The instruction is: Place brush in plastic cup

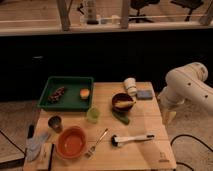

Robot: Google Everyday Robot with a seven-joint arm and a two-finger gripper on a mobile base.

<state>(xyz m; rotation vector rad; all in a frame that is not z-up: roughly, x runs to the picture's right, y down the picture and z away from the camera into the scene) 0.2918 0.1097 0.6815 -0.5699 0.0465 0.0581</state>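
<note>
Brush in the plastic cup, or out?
Out: the brush lies flat on the table, apart from the green cup; the gripper hangs beside the table's right edge.

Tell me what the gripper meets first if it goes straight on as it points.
The gripper seems to point down beside the right edge of the table. It would likely meet the floor, or clip that edge; depth is unclear.
</note>
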